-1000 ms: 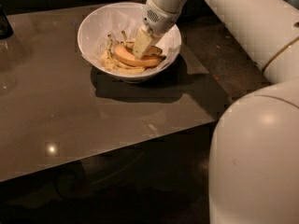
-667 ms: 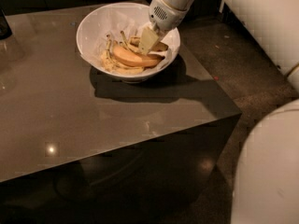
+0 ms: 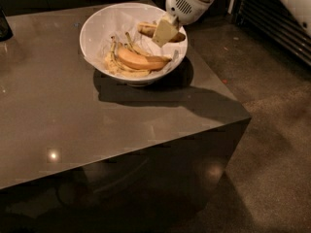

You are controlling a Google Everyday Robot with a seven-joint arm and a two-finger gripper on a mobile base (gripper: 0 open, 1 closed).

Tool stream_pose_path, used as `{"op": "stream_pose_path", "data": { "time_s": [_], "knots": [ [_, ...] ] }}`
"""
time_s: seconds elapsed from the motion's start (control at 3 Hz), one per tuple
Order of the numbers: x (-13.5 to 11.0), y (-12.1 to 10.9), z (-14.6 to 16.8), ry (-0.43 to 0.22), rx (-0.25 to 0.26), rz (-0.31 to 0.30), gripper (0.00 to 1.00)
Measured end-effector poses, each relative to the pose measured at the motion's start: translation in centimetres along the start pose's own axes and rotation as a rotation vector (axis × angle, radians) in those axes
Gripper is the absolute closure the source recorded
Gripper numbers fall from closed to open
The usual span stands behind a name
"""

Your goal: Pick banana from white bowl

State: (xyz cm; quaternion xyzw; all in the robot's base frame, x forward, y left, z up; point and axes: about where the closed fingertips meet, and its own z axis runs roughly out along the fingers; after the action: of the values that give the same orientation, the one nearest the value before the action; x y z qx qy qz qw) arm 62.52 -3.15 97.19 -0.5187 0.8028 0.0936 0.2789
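The white bowl stands at the back of a dark table. My gripper hangs over the bowl's back right rim, coming in from the upper right. It is shut on the bruised pale yellow banana, which lies crosswise between the fingers, lifted to about rim height, its dark end pointing right. A smoother orange-yellow banana and limp peel strips lie in the bottom of the bowl.
The dark glossy table has its right edge and front right corner close to the bowl. A dark object stands at the table's far left. Brown floor lies to the right, with a dark slatted structure at the back right.
My gripper has risen from the bottom of the bowl toward its back right rim, bringing the bruised banana up with it. The robot's body has left the frame.
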Motion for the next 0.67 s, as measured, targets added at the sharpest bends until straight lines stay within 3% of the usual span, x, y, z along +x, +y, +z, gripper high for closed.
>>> {"op": "stream_pose_path", "data": {
  "time_s": [0.33,0.67],
  "knots": [
    [-0.1,-0.1,0.0,-0.008,0.007,-0.020,1.00],
    [-1.9,1.9,-2.1,-0.059,-0.008,-0.101,1.00]
  ]
}}
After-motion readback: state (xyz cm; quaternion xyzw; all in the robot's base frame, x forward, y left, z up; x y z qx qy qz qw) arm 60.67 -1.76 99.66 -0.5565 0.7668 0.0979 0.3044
